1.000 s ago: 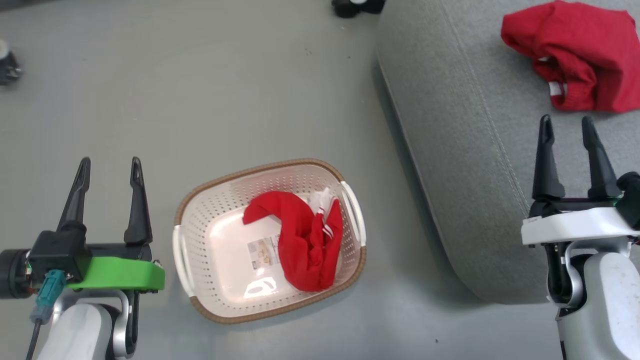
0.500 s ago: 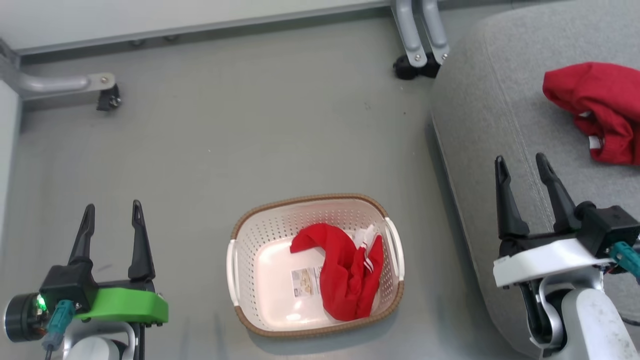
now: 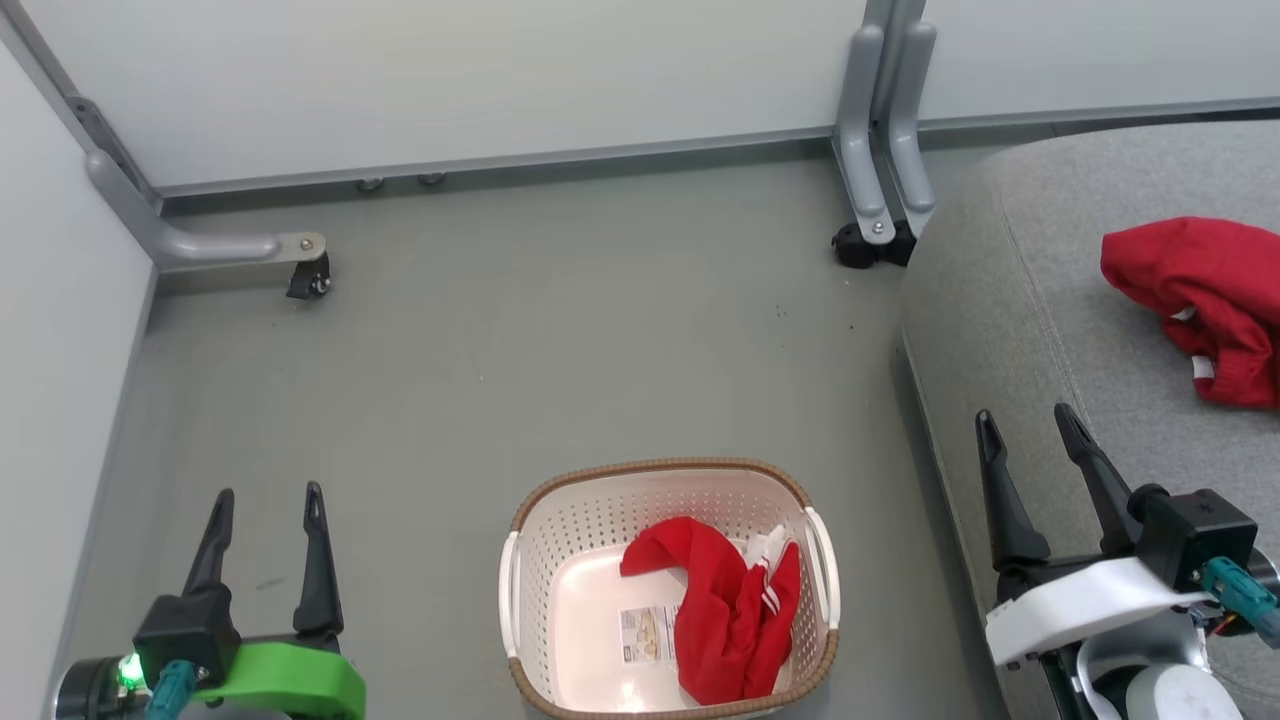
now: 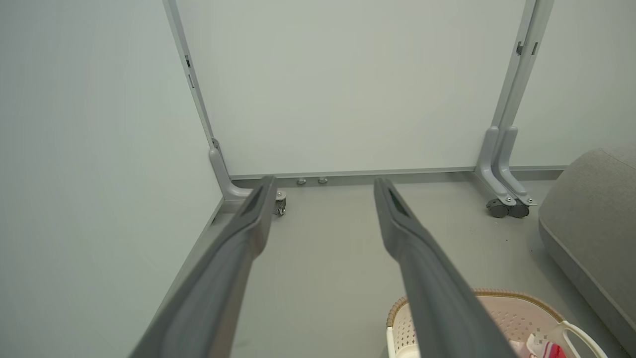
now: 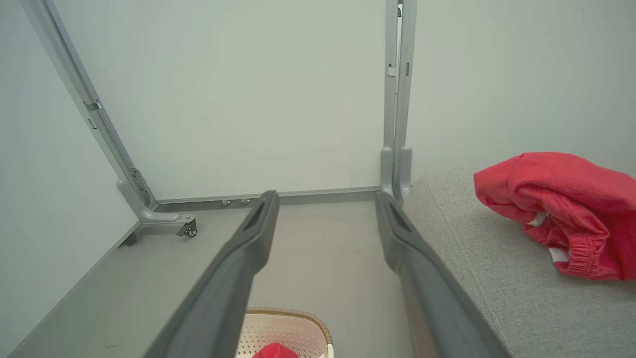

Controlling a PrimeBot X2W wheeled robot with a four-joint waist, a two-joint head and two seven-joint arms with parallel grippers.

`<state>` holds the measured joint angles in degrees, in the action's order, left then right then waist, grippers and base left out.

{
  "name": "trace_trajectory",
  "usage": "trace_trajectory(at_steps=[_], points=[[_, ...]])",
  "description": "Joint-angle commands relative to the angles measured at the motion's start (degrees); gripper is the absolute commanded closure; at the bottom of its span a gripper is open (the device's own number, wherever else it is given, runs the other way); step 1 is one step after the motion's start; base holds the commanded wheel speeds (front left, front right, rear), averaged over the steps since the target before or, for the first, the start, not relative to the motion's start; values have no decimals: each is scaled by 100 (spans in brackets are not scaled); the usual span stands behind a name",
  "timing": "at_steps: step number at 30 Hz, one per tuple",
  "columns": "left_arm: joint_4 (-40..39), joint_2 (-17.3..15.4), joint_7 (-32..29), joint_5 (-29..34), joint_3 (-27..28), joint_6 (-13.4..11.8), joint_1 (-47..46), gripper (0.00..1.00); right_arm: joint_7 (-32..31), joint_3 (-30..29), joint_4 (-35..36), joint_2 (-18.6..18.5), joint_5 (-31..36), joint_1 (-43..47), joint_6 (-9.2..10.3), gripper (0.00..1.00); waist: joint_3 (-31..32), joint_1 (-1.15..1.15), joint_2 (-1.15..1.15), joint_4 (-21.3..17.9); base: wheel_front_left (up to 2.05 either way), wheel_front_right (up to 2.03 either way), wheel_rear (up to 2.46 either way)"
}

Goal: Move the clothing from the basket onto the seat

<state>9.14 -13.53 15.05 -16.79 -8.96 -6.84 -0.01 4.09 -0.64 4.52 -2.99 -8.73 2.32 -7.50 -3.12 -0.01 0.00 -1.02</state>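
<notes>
One bright red fabric garment in cream perforated basket, second garment on grey upholstered seat; my left claw, right claw apart, empty, ready.

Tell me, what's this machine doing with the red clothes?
A two-armed robot is moving laundry from a basket on the floor to the grey seat. One red garment already lies on the seat; the other red garment is in the basket. Its left gripper and right gripper are both open, holding nothing.
</notes>
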Motion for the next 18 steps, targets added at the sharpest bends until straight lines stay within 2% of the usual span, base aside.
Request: trace_trajectory(at_steps=[1,18], points=[[16,11,16,68,24,33,109,0,-28,-11,61,-1,46,107,2,0,103,1,0,53,0,0,0],[218,86,16,308,93,208,149,0,-247,-20,340,8,5,417,2,0,221,1,0,34,0,0,0]])
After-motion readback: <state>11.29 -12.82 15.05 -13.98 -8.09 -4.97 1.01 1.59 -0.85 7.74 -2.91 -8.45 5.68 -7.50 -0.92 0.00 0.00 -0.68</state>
